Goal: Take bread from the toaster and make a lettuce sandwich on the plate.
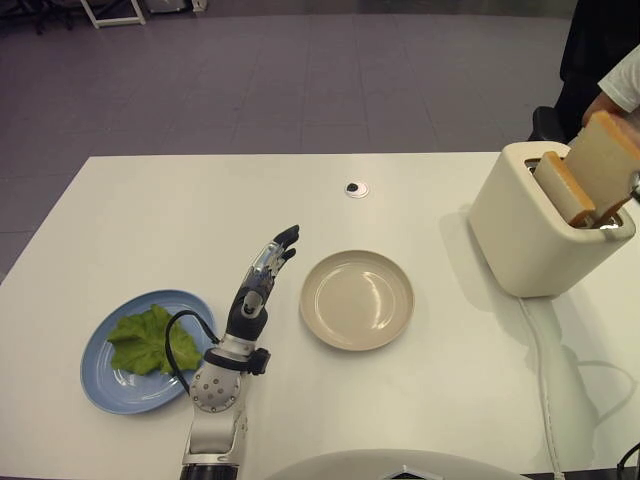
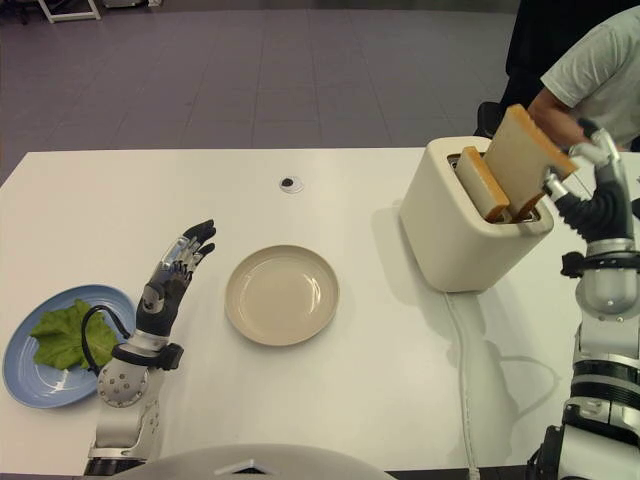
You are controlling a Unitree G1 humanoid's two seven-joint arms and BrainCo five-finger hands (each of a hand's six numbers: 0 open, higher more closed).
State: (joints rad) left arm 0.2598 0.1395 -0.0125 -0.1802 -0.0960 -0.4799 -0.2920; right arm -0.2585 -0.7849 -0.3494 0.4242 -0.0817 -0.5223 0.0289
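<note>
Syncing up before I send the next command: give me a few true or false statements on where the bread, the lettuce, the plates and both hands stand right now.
1. The beige plate has nothing on it. True.
2. Both slices sit fully down in the toaster. False: the right hand grips one bread slice, tilted and partly out of its slot; only the second slice sits in the toaster.
3. The lettuce lies on the blue plate. True.
4. The left hand holds the lettuce. False: it is open and holds nothing, between the two plates.
</note>
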